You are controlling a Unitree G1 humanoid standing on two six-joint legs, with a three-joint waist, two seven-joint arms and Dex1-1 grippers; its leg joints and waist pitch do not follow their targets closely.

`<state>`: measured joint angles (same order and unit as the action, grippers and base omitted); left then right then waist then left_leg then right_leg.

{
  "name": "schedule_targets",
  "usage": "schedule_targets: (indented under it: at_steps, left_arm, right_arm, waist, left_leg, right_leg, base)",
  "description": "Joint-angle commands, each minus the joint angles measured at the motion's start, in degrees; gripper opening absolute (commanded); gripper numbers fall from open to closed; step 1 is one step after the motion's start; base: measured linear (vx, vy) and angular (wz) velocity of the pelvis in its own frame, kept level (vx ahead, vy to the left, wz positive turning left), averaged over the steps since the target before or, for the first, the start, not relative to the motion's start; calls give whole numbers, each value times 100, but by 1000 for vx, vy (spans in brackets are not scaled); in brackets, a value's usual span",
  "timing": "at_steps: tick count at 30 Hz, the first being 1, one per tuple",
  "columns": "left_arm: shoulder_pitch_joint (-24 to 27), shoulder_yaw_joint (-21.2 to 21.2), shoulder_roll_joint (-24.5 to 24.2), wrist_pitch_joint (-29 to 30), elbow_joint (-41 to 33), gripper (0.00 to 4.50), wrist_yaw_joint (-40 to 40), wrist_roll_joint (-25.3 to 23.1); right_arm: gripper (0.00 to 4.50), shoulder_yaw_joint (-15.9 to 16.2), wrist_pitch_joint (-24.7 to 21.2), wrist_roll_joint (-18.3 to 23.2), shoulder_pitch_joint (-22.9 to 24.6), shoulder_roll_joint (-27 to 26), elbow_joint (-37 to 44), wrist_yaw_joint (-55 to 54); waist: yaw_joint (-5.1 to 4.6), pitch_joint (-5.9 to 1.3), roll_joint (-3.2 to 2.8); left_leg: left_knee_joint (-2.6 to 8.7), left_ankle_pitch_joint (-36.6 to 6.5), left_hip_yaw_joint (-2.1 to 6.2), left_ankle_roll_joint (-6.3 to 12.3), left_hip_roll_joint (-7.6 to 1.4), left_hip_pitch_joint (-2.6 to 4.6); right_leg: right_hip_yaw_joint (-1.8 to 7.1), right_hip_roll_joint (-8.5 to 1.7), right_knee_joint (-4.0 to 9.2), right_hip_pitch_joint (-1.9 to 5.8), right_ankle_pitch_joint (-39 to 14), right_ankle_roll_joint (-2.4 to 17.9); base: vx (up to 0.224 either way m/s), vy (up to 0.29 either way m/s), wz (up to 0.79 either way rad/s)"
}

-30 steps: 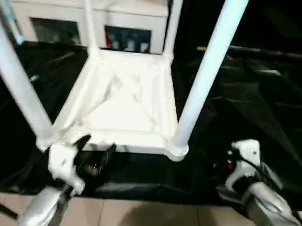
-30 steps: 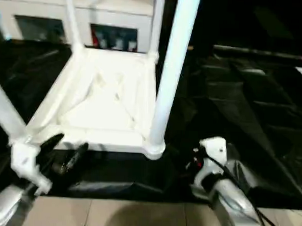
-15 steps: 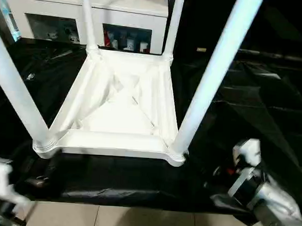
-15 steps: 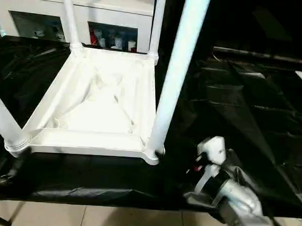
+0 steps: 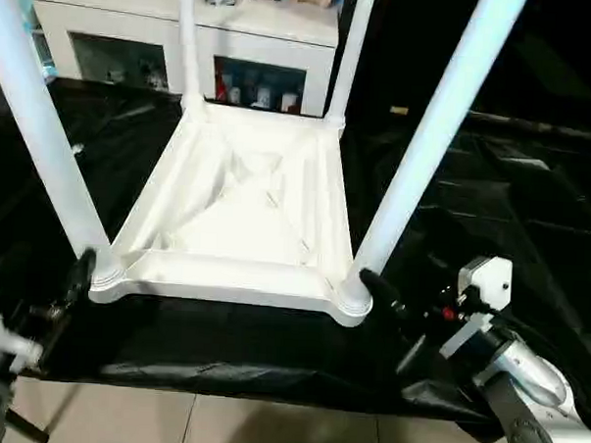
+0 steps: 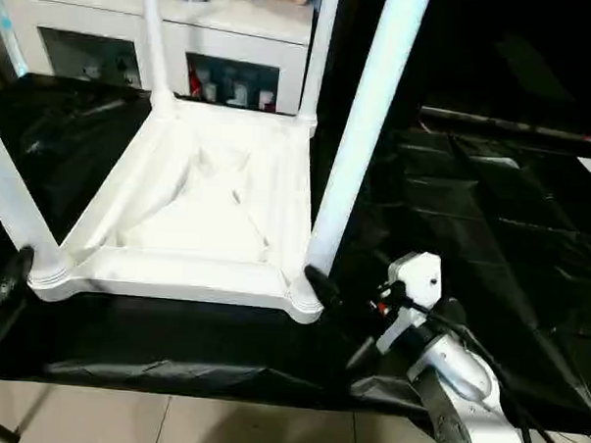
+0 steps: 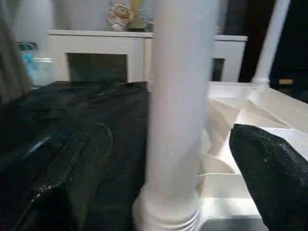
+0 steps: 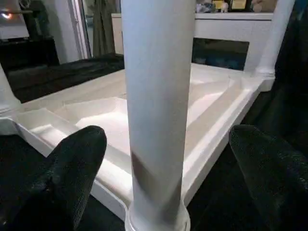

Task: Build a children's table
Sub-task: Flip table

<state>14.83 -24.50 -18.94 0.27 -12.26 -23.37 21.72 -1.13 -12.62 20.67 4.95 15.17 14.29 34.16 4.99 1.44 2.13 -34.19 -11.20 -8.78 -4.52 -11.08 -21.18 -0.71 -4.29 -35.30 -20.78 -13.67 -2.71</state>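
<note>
Both grippers spread wide, each facing a near leg of the upturned table.

Left gripper (image 7: pixel 168 159) is standing released, its two black fingers (image 7: pixel 72 178) flanking the near-left leg (image 5: pixel 44 137) without touching; right gripper (image 8: pixel 163 163) is likewise released, straddling the near-right leg (image 5: pixel 426 149). Both silver forearms are reaching in low from the near edge. Count: one white tabletop (image 5: pixel 242 209), lying ribbed side up on black sheeting (image 5: pixel 512 211); four white legs standing upright in its corner sockets, two near, two far. One white cabinet (image 5: pixel 274 34) is sitting behind. No readable writing.
</note>
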Motion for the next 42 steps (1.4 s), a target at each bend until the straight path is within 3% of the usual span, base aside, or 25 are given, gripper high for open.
schedule_targets:
  at_steps: [1, 4, 5, 11, 13, 15, 19, 21, 25, 33, 36, 40, 42]
  left_arm:
    - [-138, 127, -89, 146, 83, 449, -13, -57]
    - [-489, 272, -242, 297, 410, 449, 57, -225]
    - [-824, 396, -381, 453, 843, 449, 261, -580]
    - [-1163, 439, -381, 544, 1117, 449, 364, -615]
    - [-1287, 453, -300, 605, 1122, 450, 420, -547]
    - [-1343, 470, -245, 626, 1107, 450, 436, -499]
    - [-1484, 512, -174, 595, 1184, 450, 554, -536]
    - [-1508, 528, -149, 604, 1170, 413, 542, -514]
    - [-1515, 558, -80, 556, 1148, 399, 577, -555]
    - [-1491, 675, 76, 492, 1149, 322, 611, -596]
    - [-1490, 718, 99, 502, 1135, 317, 604, -603]
    - [-1514, 948, 221, 483, 1136, 268, 633, -756]
    - [-1571, 1081, 294, 479, 1158, 256, 620, -796]
  right_arm:
    - [450, 102, 25, -75, -92, -50, -119, -46]
    - [450, 362, 160, -277, -316, -286, -408, -198]
    - [450, 540, 201, -516, -561, -450, -698, -424]
    - [450, 592, 250, -661, -844, -707, -1055, -719]
    - [415, 564, 351, -733, -991, -856, -1280, -883]
    - [410, 513, 391, -745, -1080, -963, -1431, -1008]
    - [368, 387, 488, -712, -1208, -1129, -1645, -1206]
    - [349, 363, 523, -699, -1223, -1145, -1678, -1239]
    - [323, 317, 618, -688, -1234, -1152, -1741, -1279]
    - [247, 293, 803, -765, -1246, -1206, -1857, -1327]
    - [237, 288, 833, -795, -1257, -1220, -1879, -1378]
    - [196, 176, 917, -903, -1242, -1264, -1907, -1716]
    - [192, 111, 970, -958, -1183, -1260, -1857, -1864]
  waist:
    - [-10, -140, -143]
    - [-25, -160, -146]
    - [-36, -174, -127]
    - [-18, -201, -169]
    - [-6, -204, -170]
    - [-6, -207, -153]
    - [9, -201, -131]
    - [10, -204, -121]
    - [6, -194, -134]
    - [7, -181, -106]
    - [9, -182, -129]
    - [6, -177, -132]
    - [6, -171, -175]
  left_leg:
    - [569, -2137, 51, -286, -150, 81]
    - [557, -1978, 49, -265, -127, 80]
    - [543, -1745, 50, -272, -105, 62]
    - [528, -1608, 37, -344, -123, 88]
    - [528, -1557, 41, -324, -132, 82]
    - [525, -1512, 24, -318, -126, 95]
    - [529, -1496, 20, -302, -135, 92]
    - [530, -1471, 21, -288, -132, 84]
    - [535, -1612, 14, -304, -139, 95]
    - [557, -1741, 21, -304, -144, 81]
    - [560, -1750, 27, -317, -148, 80]
    - [561, -1755, 22, -341, -143, 84]
    - [567, -1803, 25, -377, -145, 87]
  right_leg:
    - [138, -201, 456, 11, -920, 626]
    - [130, -197, 433, 11, -786, 667]
    - [124, -190, 406, 17, -681, 653]
    - [125, -198, 351, 32, -241, 836]
    - [119, -201, 341, 52, -113, 848]
    - [118, -207, 333, 36, -83, 940]
    - [125, -211, 336, 48, -127, 899]
    - [123, -211, 334, 62, -98, 873]
    - [129, -214, 361, 42, -271, 843]
    - [136, -219, 389, 29, -546, 789]
    - [138, -217, 386, 25, -524, 789]
    - [138, -216, 397, 20, -531, 753]
    - [142, -214, 403, 10, -572, 729]
  base:
    - [0, 0, 0]
    - [0, 0, 0]
    - [0, 0, 0]
    - [0, 0, 0]
    - [0, 0, 0]
    - [0, 0, 0]
    - [0, 0, 0]
    - [0, 0, 0]
    - [0, 0, 0]
    - [0, 0, 0]
    - [0, 0, 0]
    - [0, 0, 0]
    - [0, 0, 0]
